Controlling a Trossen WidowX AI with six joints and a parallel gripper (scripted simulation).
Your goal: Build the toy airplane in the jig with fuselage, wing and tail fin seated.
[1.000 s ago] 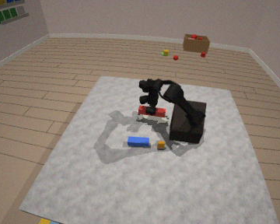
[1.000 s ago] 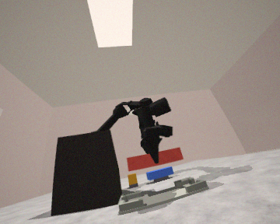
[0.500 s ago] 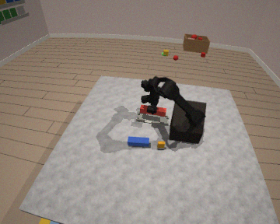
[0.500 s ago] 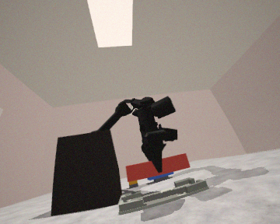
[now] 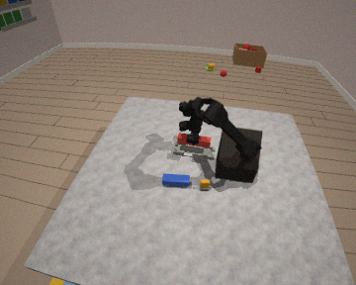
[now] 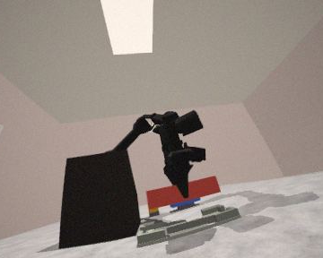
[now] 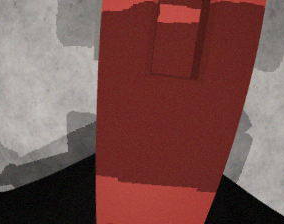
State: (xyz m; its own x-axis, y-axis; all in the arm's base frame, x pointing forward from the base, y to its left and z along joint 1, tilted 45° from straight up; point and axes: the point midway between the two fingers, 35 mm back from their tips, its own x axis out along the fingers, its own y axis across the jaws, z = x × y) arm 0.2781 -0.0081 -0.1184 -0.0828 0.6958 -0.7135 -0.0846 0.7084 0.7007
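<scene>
The red fuselage [image 5: 203,142] [image 6: 205,184] [image 7: 160,130] is held between the fingers of my gripper [image 5: 192,140] [image 6: 185,195]. It hangs above the grey-green cradle [image 6: 169,232] [image 5: 210,154], with a gap below it in the exterior view. A rectangular socket [image 7: 174,50] shows in its top in the wrist view. The blue wing [image 5: 176,180] [image 6: 187,202] lies on the mat in front of the cradle in the top view. The small orange tail fin [image 5: 205,184] [image 6: 153,210] stands just right of the wing there. The fuselage hides most of the cradle in the wrist view.
The black base block [image 5: 237,158] [image 6: 97,202] stands right of the cradle in the top view. All of this is on a grey mat [image 5: 151,233]. A brown box [image 5: 249,55] with red things stands on the floor far behind.
</scene>
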